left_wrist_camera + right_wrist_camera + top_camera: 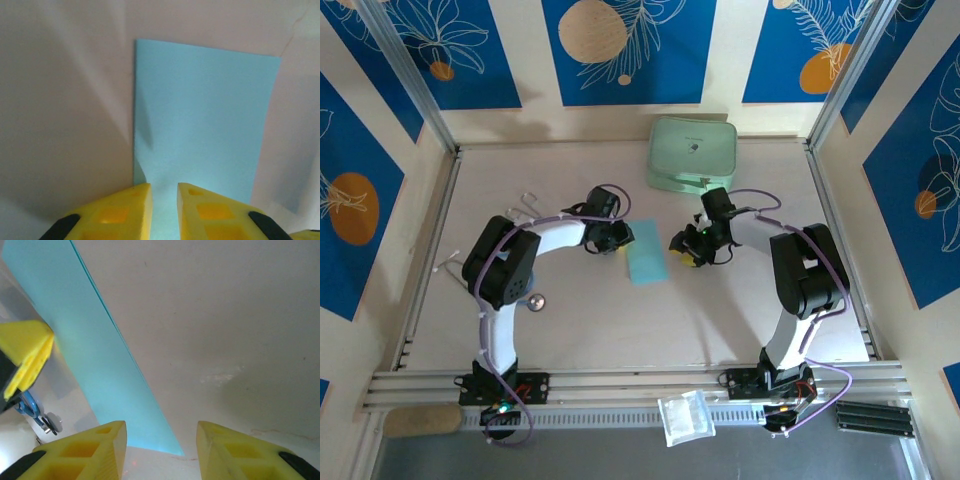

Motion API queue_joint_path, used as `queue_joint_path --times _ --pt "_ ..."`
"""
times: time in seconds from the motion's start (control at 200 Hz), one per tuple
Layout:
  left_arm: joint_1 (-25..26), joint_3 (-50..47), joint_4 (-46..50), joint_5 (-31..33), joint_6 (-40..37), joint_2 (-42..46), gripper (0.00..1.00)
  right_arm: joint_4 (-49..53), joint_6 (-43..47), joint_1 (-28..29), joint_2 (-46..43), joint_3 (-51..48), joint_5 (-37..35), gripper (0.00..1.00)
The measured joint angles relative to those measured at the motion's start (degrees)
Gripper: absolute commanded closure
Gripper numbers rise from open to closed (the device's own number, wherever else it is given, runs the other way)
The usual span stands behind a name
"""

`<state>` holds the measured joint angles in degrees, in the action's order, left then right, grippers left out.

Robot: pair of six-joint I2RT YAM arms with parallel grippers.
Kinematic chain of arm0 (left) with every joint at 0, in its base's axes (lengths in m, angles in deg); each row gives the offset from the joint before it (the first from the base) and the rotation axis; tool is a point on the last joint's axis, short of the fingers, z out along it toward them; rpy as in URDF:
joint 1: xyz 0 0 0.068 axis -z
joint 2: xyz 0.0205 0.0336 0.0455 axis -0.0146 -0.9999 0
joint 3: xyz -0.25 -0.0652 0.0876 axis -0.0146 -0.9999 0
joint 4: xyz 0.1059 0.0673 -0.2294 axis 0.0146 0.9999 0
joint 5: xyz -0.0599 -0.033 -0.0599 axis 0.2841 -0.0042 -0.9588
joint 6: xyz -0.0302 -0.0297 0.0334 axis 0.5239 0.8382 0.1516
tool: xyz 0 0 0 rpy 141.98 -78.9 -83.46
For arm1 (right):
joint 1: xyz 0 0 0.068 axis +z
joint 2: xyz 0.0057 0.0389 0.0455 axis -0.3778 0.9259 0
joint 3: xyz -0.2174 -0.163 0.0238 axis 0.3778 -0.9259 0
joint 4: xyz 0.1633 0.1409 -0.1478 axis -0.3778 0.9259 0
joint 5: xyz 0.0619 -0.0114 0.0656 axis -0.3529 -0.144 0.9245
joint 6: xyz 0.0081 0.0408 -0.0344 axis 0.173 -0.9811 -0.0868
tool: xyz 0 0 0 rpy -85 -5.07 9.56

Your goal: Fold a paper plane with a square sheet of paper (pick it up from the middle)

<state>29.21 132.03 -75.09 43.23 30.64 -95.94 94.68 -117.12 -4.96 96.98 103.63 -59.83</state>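
The sheet of paper is sky-blue and lies flat mid-table as a narrow rectangle, with two layers showing along its long edge. No paper plane is in view. My left gripper sits at the paper's far-left corner. In the left wrist view its yellow fingers stand a narrow gap apart over the paper's near edge, and blue shows in the gap. My right gripper hangs just right of the paper, open with the paper's corner showing between its fingers. The paper's corner lies close to its right finger.
A mint-green rounded case stands at the back, right of centre. Small metal bits and white hooks lie near the left arm. A clear plastic packet rests on the front rail. The left gripper's fingertip shows at the right wrist view's left edge.
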Motion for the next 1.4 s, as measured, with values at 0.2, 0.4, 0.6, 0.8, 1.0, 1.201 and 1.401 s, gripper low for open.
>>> queue_joint_path --times 0.2,0.4,0.6,0.8,1.0,1.201,1.401 --pt "-0.79 6.32 3.98 -0.02 -6.91 -3.41 0.76 -1.42 0.0 -0.04 0.0 -0.11 0.02 0.59" --pt "-0.61 6.45 5.66 -1.99 -8.15 -1.75 0.72 -2.49 0.0 -0.13 -1.46 -1.9 0.24 0.57" --pt "0.87 2.29 3.87 -3.3 -3.13 2.82 0.78 -2.99 -0.02 -0.11 -1.86 -2.6 1.22 0.57" --pt "1.7 -1.16 2.8 -2.71 0.94 2.95 0.83 -3.21 0.0 0.0 -1.86 -2.8 1.88 0.61" --pt "1.77 -1.77 2.99 0.22 2.69 1.99 0.86 -3.54 0.04 0.63 -1.86 -2.95 2.56 0.62" --pt "1.77 -2.34 3.04 1.38 3.69 1.68 0.87 -3.96 0.52 3.02 -0.46 -3.06 3.5 0.63" --pt "1.77 -2.34 3.08 1.51 4.11 1.62 0.88 -3.96 1.14 4.66 1.42 -2.99 4.26 0.64"
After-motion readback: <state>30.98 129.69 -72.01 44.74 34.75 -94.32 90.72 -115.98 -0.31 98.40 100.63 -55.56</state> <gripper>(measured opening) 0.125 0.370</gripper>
